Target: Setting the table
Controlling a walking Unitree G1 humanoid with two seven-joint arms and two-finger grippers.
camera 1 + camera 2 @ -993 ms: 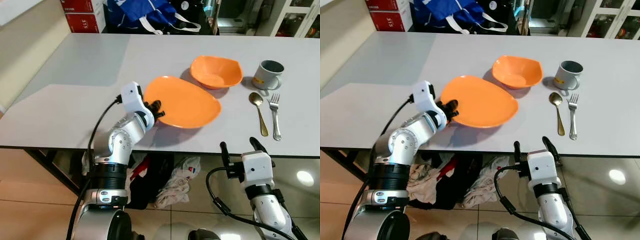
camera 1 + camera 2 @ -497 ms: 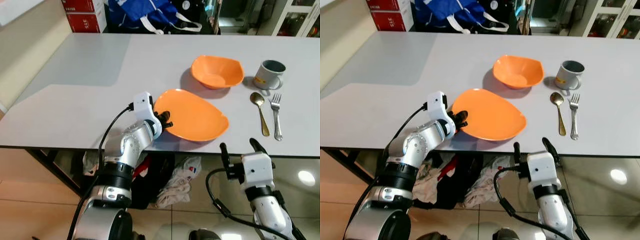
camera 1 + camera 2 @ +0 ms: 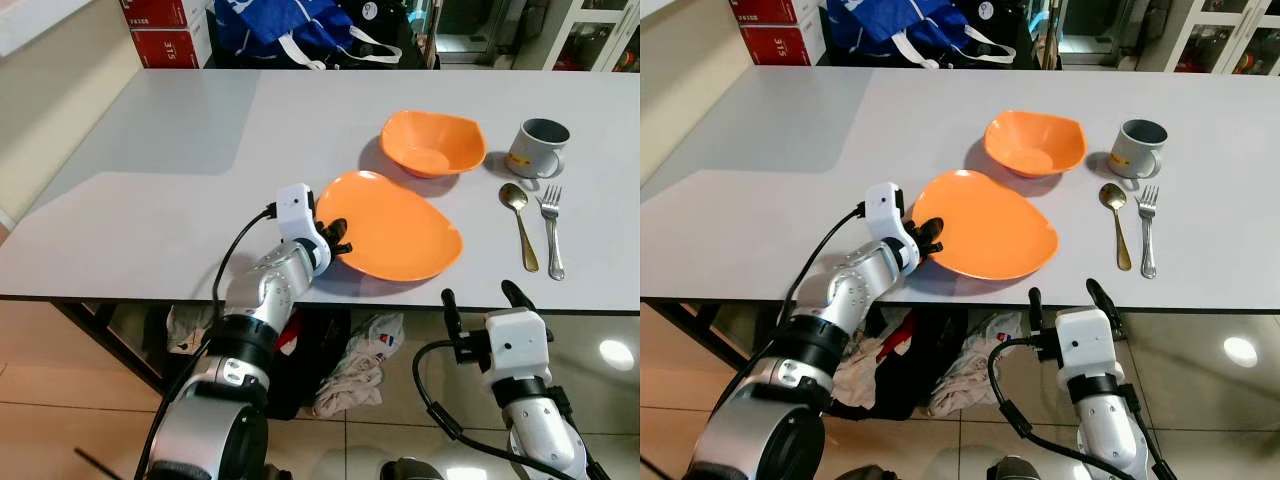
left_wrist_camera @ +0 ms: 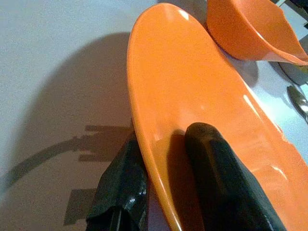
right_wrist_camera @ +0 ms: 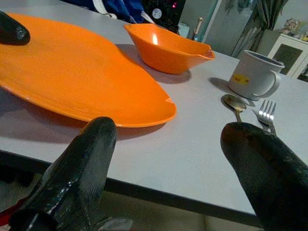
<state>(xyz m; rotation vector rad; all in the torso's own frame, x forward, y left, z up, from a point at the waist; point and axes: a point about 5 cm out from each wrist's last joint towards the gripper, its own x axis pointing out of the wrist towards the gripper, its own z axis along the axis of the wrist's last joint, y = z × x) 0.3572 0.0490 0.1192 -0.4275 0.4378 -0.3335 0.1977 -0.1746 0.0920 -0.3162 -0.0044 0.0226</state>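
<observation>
Plate (image 3: pixel 397 223): orange, shallow, glossy, small chip on rim; held above grey table (image 3: pixel 150 180) near front edge.
Left gripper (image 3: pixel 331 236): fingers clamped on plate's left rim, one above, one beneath.
Right gripper (image 3: pixel 482 297): fingers spread, in front of table edge, above table height.

Wide bare stretch of the grey table (image 3: pixel 150 170) lies open on the robot's left — nothing between the left arm and the far edge there. Right half is crowded: orange plate (image 3: pixel 395 225) is held above the table near the front edge w/ the left gripper (image 3: pixel 333 235) clamped on its rim, orange bowl (image 3: pixel 432 143) just behind it, narrow gap between. Mug (image 3: pixel 537 148), spoon (image 3: pixel 517 223) and fork (image 3: pixel 549 230) line the right side, spoon and fork close together. Right gripper (image 3: pixel 480 298) is held just in front of the table, above its top, fingers spread — table edge directly ahead. Bags and boxes (image 3: pixel 165 25) block the far side.
</observation>
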